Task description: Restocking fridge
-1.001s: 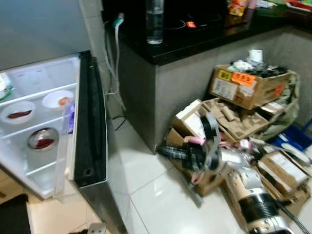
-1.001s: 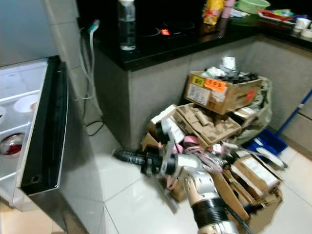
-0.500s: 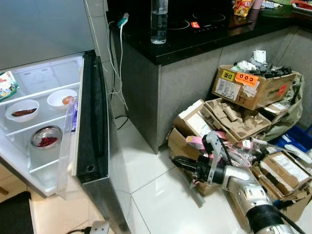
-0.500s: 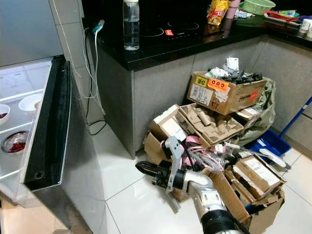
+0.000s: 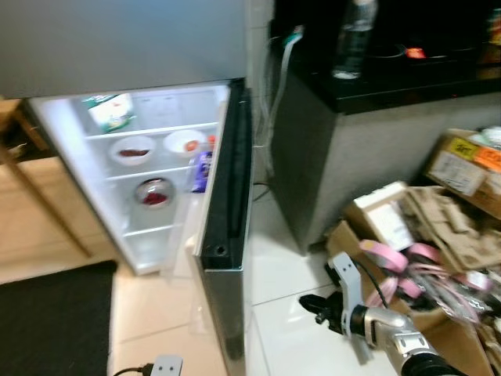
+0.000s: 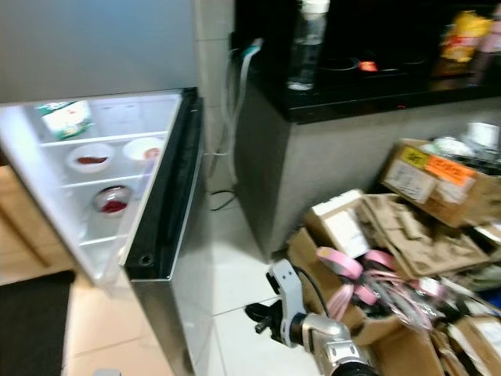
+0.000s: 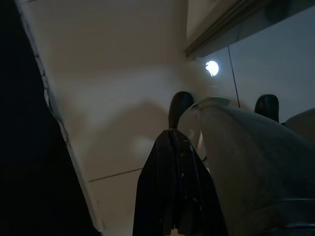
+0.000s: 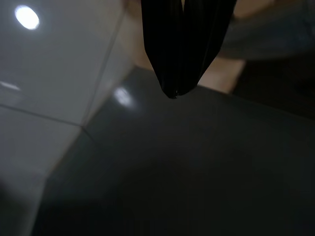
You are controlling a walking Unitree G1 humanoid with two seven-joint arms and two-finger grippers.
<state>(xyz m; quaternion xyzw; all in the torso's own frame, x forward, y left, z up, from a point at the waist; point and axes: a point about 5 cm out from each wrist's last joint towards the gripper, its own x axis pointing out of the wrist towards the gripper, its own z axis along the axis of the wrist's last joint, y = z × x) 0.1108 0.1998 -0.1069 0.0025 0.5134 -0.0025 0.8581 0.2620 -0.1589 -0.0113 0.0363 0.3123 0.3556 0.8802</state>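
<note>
right tool (image 6: 262, 319), closed and empty, is held low at 5 o'clock of the open fridge door (image 6: 160, 196), which could be struck.

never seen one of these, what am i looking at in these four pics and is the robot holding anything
This is a wheeled robot with two arms, each ending in two long black fingers. The two wide pictures come from cameras in its head, looking down at a kitchen. The two dark pictures come from cameras on its wrists, looking along the fingers.

The fridge door stands open, with bowls on lit shelves. A water bottle stands on the black counter, and cardboard boxes are piled on the floor. The right gripper is shut and holds nothing. The left gripper hangs in the shade, also shut and empty.
</note>
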